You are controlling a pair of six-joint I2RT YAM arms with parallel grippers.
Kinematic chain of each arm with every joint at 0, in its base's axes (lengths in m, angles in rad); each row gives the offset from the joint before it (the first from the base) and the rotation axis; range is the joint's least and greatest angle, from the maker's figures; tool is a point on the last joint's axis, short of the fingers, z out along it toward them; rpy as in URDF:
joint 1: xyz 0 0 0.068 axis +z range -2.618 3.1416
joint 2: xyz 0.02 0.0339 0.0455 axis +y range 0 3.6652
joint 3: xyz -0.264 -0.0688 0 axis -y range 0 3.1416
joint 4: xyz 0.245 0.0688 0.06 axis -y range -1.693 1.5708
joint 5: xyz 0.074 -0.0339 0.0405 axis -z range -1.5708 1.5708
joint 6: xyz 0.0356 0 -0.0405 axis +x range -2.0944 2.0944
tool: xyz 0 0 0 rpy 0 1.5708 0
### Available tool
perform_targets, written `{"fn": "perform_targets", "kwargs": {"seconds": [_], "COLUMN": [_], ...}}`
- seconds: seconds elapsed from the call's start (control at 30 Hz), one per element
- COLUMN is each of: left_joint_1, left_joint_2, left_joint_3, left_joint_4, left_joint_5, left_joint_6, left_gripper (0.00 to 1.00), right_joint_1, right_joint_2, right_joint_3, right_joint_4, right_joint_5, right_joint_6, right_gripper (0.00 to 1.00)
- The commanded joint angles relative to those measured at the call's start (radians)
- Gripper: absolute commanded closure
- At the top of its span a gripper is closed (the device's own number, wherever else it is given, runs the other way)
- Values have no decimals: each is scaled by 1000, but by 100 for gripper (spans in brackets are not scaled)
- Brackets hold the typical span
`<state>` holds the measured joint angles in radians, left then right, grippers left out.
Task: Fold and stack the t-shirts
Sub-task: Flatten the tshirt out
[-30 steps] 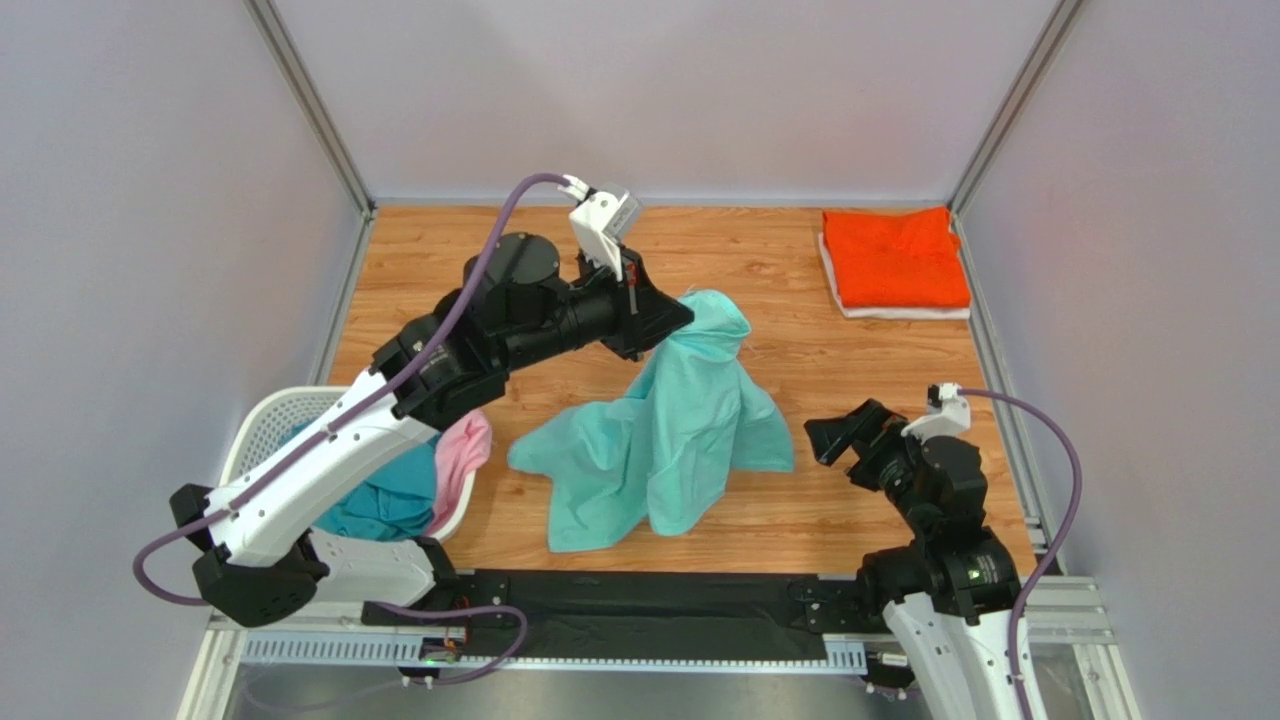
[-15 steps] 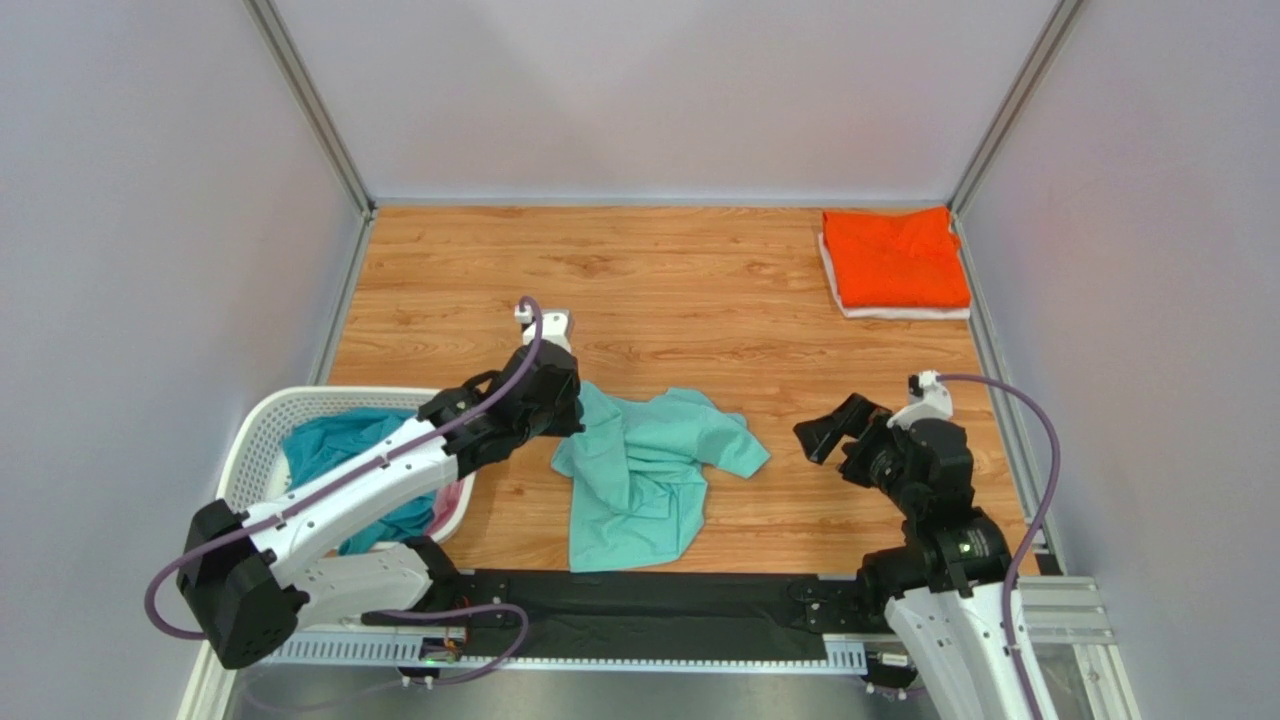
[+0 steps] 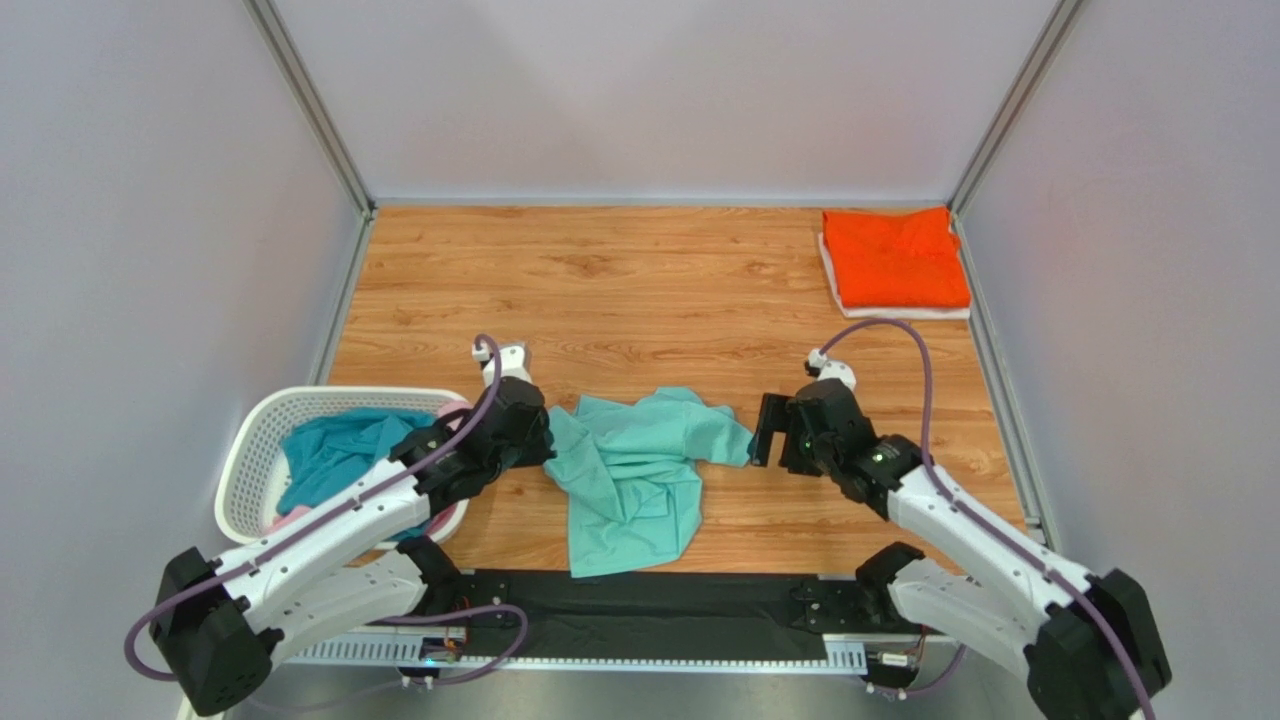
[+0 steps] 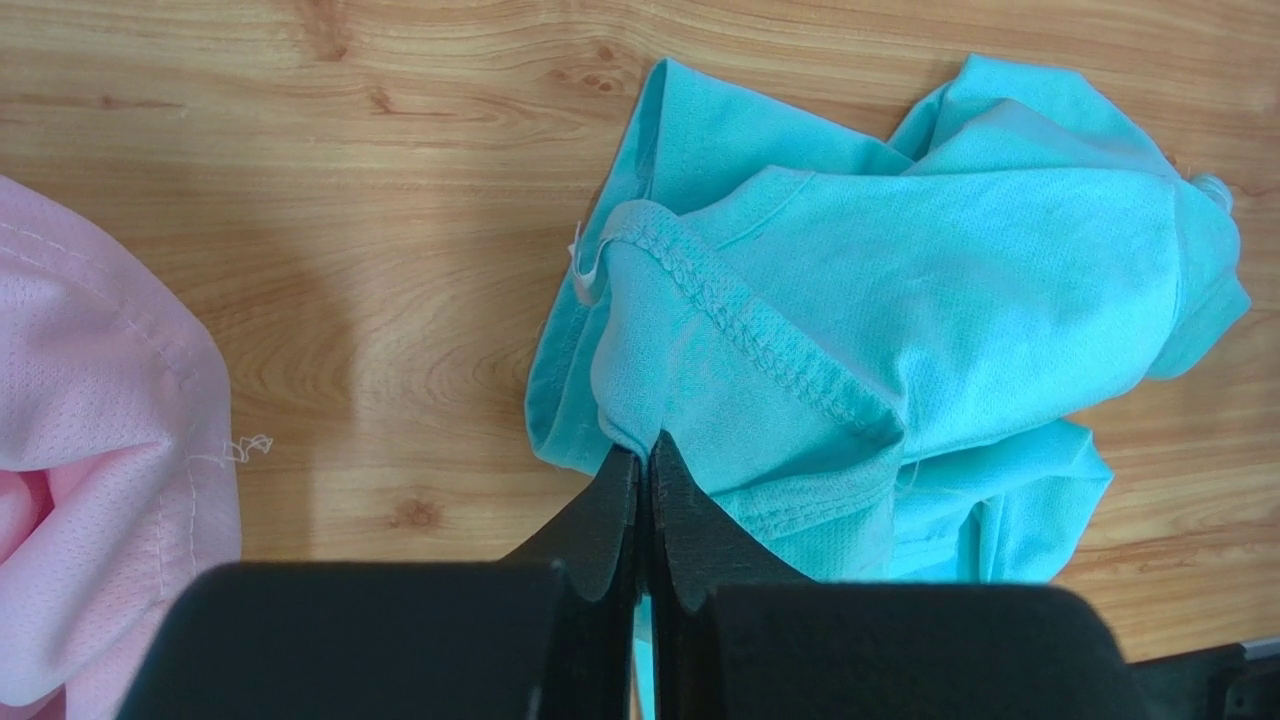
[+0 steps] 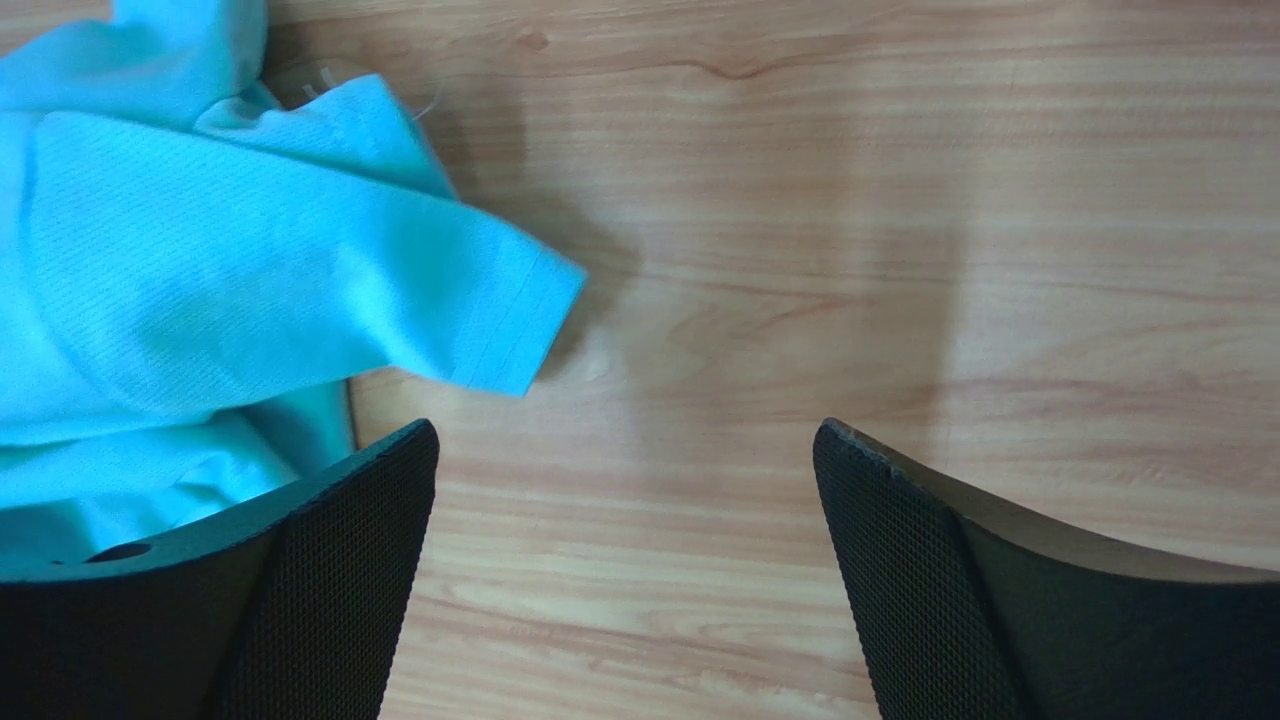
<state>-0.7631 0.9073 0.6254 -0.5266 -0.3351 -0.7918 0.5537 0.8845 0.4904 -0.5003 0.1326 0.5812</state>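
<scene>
Where the wooden table (image 3: 661, 285) nears its front edge, the mint shirt (image 3: 639, 465) lies crumpled (one sleeve flung rightward). The left pincer (image 4: 646, 458) is clamped together on its hem, while the right pincer (image 5: 622, 435), fingers wide apart, sits just beside that sleeve.

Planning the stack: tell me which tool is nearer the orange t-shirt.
Right. The right tool sits open, left of the orange t-shirt and nearer the bases; the left tool is farther left, pinching the mint t-shirt.
</scene>
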Motion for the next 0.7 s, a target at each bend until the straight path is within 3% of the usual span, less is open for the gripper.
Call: {"fn": "perform_targets", "kwargs": {"seconds": [0.0, 0.27, 0.47, 0.57, 0.6, 0.63, 0.67], "left_joint_1": [4, 5, 7, 8, 8, 8, 8], "left_joint_2": [-30, -36, -38, -44, -48, -50, -53], "left_joint_3": [-4, -13, -20, -18, -16, -15, -7], "left_joint_4": [17, 17, 13, 10, 7, 4, 2], "left_joint_5": [-10, -10, -15, -18, -19, -21, -22], "left_joint_6": [-23, -29, -34, -32, -32, -30, -23], "left_gripper": [100, 100, 100, 100, 100, 100, 100], "right_joint_1": [5, 6, 8, 12, 11, 14, 15], "right_joint_2": [138, 402, 547, 568, 570, 570, 558], "right_joint_3": [63, 140, 165, 149, 143, 146, 148], "right_joint_4": [146, 298, 364, 419, 434, 434, 433], "right_joint_5": [79, -97, -179, -203, -217, -226, -234], "right_joint_6": [-67, -159, -159, -156, -152, -150, -152], "right_gripper": [2, 4, 18, 35, 61, 77, 85]}}
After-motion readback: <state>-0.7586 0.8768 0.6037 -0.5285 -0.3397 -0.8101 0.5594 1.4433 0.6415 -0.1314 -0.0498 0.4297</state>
